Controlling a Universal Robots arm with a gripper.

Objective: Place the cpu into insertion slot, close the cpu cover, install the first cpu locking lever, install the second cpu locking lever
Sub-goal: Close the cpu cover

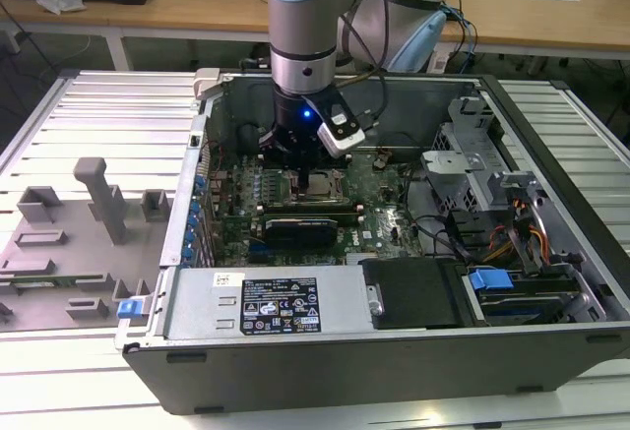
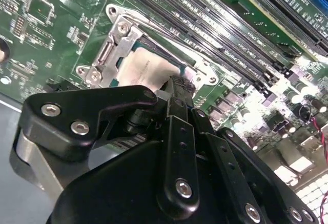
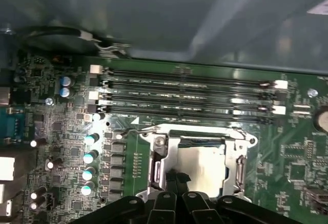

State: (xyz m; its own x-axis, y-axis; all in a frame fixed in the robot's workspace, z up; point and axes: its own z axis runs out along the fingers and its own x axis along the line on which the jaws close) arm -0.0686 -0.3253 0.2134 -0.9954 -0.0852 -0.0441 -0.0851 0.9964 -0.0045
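The cpu (image 3: 205, 165) lies flat in the insertion slot, its silvery face up, also seen in the second wrist view (image 2: 146, 67). The cpu cover (image 3: 239, 157) lies down around it as a silvery frame (image 2: 110, 49). A thin dark strip of the insertion slot (image 3: 197, 142) shows along one side of the chip. A wire locking lever (image 3: 134, 130) runs beside the cover's edge nearest the memory slots. My gripper (image 3: 177, 180) hangs just above one edge of the chip, fingers together with nothing between them (image 2: 177, 83). In the exterior view it reaches down into the open computer case (image 1: 317, 179).
Long black memory slots (image 3: 189, 93) run beside the socket, and a row of upright capacitors (image 3: 89, 157) stands on another side. A black expansion card (image 1: 300, 225), the power supply (image 1: 266, 302) and a drive cage (image 1: 472, 164) crowd the case. Grey fixtures (image 1: 98, 199) stand on the exterior view's left.
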